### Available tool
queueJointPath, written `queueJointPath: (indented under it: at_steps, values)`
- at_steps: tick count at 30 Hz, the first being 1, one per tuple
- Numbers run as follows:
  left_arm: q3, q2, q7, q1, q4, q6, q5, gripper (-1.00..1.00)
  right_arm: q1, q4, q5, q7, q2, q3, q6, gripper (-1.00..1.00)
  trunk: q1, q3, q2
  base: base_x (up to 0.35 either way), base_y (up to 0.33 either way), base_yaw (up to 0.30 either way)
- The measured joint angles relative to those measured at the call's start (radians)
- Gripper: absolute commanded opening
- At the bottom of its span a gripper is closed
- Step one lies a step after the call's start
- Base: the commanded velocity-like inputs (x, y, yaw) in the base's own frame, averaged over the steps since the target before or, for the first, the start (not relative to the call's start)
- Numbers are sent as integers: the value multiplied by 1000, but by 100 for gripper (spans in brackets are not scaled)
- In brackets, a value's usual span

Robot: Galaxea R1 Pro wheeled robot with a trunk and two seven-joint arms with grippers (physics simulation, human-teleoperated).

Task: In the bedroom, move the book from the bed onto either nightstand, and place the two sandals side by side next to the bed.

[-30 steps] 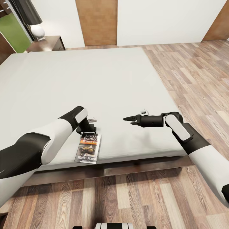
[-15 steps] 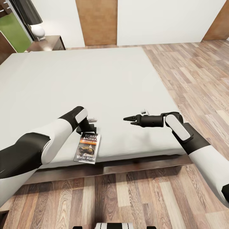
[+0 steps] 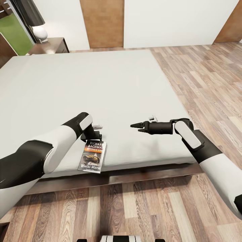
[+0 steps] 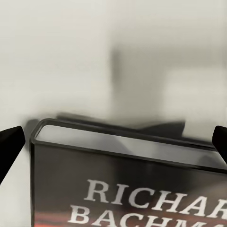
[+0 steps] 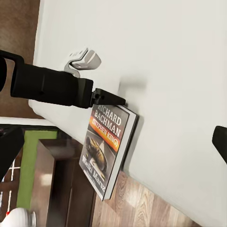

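The book (image 3: 93,156) lies at the near edge of the bed (image 3: 101,87), toward its left part, its lower end jutting slightly past the mattress edge over the dark frame. Its cover faces up, showing "Richard Bachman", an orange band, a dark picture and "Wielki Marsz".

The left tool (image 3: 95,135) is at the book's top edge, low over the mattress. In the left wrist view the book (image 4: 127,179) sits between two dark fingertips (image 4: 9,142) set wide at either side, so the tool is released and spread; the book's top edge lies between them, and whether either touches it I cannot tell. In the right wrist view the left tool (image 5: 108,98) meets the book (image 5: 106,146) at that same end.

The right tool (image 3: 135,125) hangs above the bare mattress near the bed's near edge, well apart from the book, pointing toward the left arm. Its tips are spread wide, holding nothing.

A nightstand (image 3: 50,46) with a lamp (image 3: 35,23) stands beyond the bed's far left corner. Plank floor (image 3: 208,84) lies right of the bed.
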Motion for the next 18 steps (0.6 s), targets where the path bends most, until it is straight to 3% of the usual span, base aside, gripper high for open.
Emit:
queueJointPath:
  at_steps: [18]
  values:
    - [2, 3, 0, 0, -1, 1, 1, 100, 0, 0, 0, 0, 0, 0, 0, 100, 0, 0, 0, 0, 0, 0]
